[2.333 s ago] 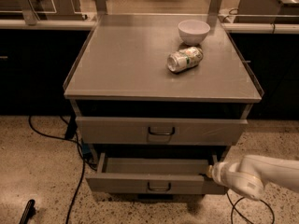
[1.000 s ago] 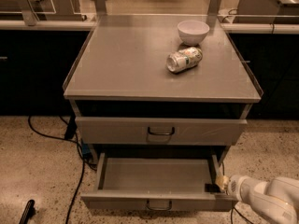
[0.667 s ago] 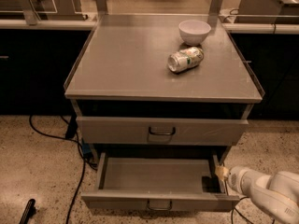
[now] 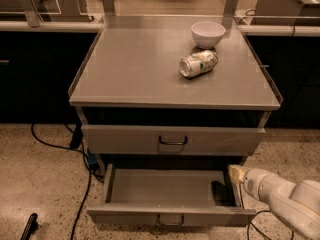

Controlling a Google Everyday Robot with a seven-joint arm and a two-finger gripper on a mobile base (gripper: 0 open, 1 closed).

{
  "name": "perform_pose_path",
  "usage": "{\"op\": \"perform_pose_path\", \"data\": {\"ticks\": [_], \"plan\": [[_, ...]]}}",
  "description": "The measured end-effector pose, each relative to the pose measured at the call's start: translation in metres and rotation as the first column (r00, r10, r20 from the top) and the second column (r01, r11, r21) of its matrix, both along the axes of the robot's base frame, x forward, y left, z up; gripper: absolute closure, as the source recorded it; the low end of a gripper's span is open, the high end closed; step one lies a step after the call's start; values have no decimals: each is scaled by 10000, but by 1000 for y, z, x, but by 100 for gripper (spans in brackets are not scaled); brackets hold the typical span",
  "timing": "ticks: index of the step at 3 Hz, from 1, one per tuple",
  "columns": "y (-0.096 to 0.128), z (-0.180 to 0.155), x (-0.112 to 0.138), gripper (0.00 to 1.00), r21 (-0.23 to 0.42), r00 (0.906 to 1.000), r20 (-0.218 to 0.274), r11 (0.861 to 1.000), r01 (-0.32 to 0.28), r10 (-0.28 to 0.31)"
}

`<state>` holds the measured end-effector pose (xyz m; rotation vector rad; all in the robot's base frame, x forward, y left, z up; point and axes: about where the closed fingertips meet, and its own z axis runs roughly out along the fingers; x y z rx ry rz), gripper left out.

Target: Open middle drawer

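Note:
The middle drawer (image 4: 170, 186) is a shallow grey tray, pulled far out of the grey cabinet. Its low front (image 4: 125, 216) carries a small dark pull handle (image 4: 170, 220), and the tray is empty. My gripper (image 4: 236, 174), on a white arm coming in from the lower right, sits at the drawer's right side wall near its back corner. The drawer above it (image 4: 120, 140) is shut, with its own dark handle (image 4: 173, 141). Anything below the open drawer is hidden.
On the cabinet top (image 4: 130, 64) lie a tipped can (image 4: 198, 63) and a white bowl (image 4: 208, 33). Black cables (image 4: 50, 144) run over the speckled floor at the left, with a dark object (image 4: 29, 226) at the bottom left. Dark counters flank the cabinet.
The middle drawer went from slightly open to pulled far out. My gripper moved along its right side and now sits a little further back and up.

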<state>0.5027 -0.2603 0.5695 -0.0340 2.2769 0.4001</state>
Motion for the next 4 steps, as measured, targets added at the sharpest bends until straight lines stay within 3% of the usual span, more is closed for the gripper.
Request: {"op": "perform_pose_path", "data": {"ticks": [3,4], "plan": [[0,0,0,12,-1,10000,0,10000,-2,2],[0,0,0,0,0,10000,0,10000,-3,3]]}}
